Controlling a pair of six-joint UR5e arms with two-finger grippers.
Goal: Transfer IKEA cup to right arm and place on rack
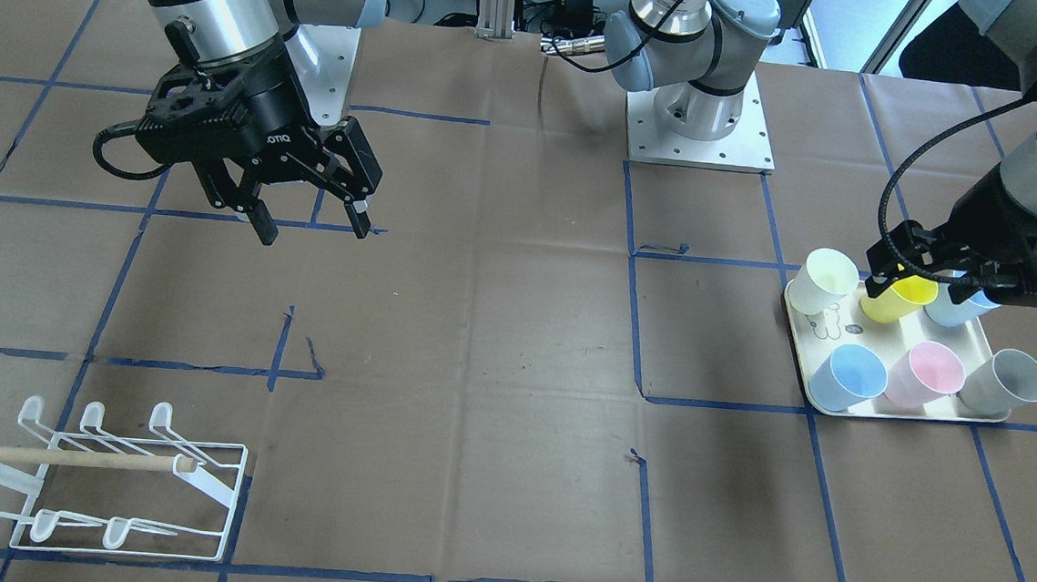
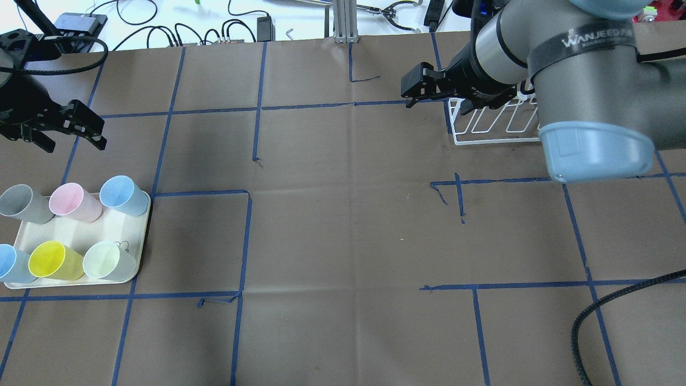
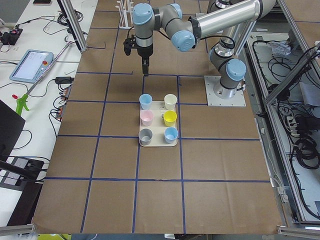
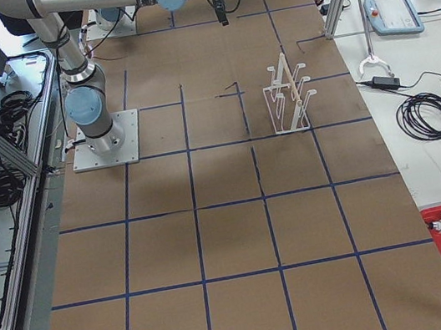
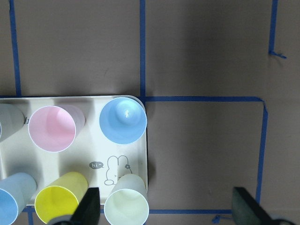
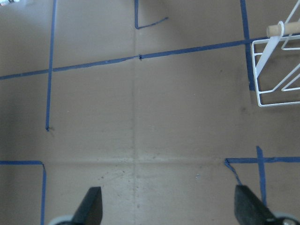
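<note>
Paper-covered table [image 2: 343, 241] with a blue tape grid, seen from overhead. The right arm [image 2: 563, 64] enters at 3 o'clock and hides part of the white rack [image 1: 94, 480] at 2 o'clock. The cream tray [image 2: 75, 233] at 8 o'clock holds all six cups [image 2: 51, 260], mouths up, in two rows of three. The right gripper [image 1: 315, 229] hangs at the rack's 9 o'clock, fingers wide and holding nothing. The left gripper [image 2: 72, 142] hangs at the tray's 12 o'clock, likewise wide and holding nothing.

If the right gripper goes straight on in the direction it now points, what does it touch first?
Probably only the brown paper on the table. In the wrist view nothing lies between the open fingers of the right gripper; the rack stands off to one side. Height is unclear.
</note>
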